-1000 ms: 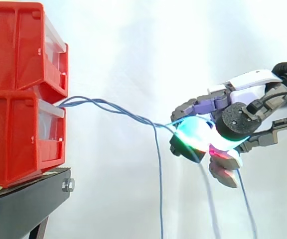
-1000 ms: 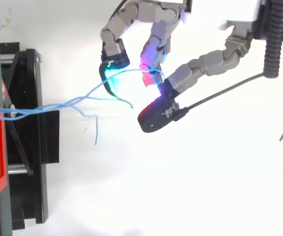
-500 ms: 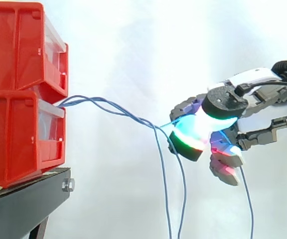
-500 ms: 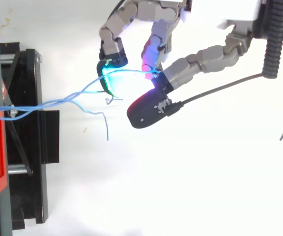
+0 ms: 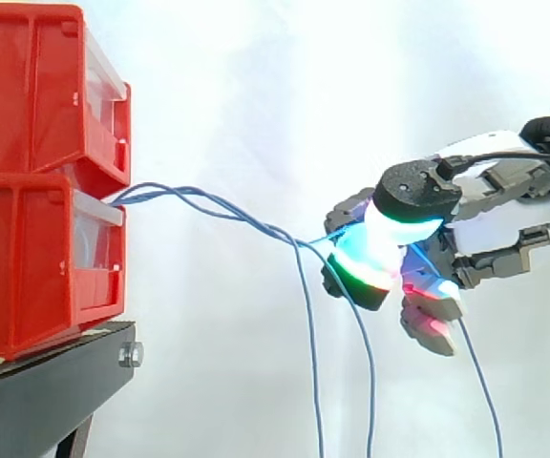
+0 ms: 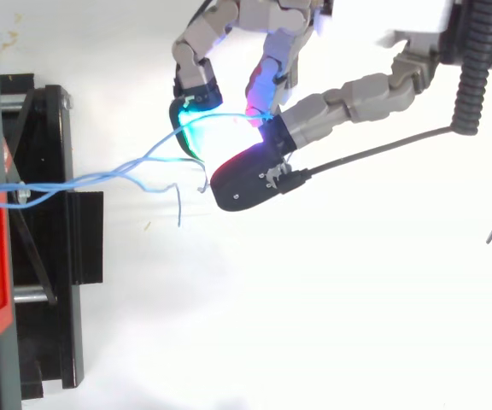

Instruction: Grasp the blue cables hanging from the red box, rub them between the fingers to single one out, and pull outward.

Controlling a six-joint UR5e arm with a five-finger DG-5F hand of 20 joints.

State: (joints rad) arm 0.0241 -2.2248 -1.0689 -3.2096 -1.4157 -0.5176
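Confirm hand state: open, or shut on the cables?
Shut on the cables: the hand has fingers and thumb curled onto a strand coming from the box; loose ends hang below.

Black metal stand (image 5: pixel 51 386) sits at the side view's lower left, with a silver bolt (image 5: pixel 130 356) on its front corner. Lower red plastic bin (image 5: pixel 27 258) rests directly on the stand's top, its open front just short of the stand's front edge. Upper red plastic bin (image 5: pixel 27 86) is stacked on the lower one, not touching the stand.
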